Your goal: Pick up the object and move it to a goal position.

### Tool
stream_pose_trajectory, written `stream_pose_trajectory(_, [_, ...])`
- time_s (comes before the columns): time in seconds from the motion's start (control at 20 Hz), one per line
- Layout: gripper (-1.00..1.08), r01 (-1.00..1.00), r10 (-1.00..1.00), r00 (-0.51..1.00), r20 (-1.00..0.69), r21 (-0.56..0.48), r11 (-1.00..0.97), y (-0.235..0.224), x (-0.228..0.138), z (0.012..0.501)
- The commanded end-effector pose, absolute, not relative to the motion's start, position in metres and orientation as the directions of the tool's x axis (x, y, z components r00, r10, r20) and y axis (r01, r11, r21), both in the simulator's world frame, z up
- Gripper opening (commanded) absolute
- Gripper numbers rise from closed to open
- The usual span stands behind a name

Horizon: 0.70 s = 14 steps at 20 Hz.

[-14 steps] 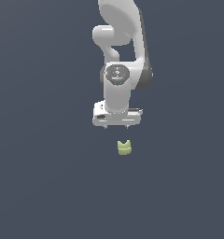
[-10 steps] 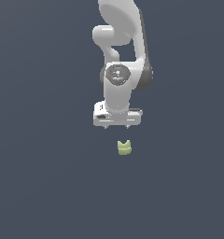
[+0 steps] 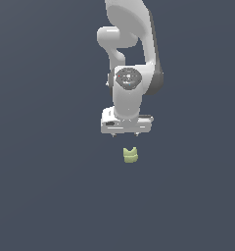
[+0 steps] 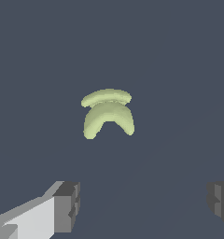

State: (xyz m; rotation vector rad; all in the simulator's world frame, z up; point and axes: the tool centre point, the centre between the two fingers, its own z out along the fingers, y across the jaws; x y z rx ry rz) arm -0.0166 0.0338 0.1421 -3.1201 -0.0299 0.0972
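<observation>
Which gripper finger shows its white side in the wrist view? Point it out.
The finger whose grey pad carries a white body beside it; the other finger shows grey only. Both stand wide apart, clear of the yellow-green block.

The object is a small, pale yellow-green blocky chunk, sitting upright on the dark grey surface with its notched top facing up. In the wrist view it appears as two curved, arch-like lobes, one above the other. It rests free, nothing touching it.

Glossy white arm, dark joint bands, grey-padded pincer
</observation>
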Motion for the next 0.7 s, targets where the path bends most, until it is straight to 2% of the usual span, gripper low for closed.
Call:
stream_pose_trajectory(0.0, [1.00,0.020,0.021,0.998,-0.061,-0.020,-1.000,0.034,-0.015,0.141])
stream_pose_trajectory(0.65, [1.00,0.088,0.088,0.996,-0.017,-0.006,-0.996,0.054,0.021,0.105])
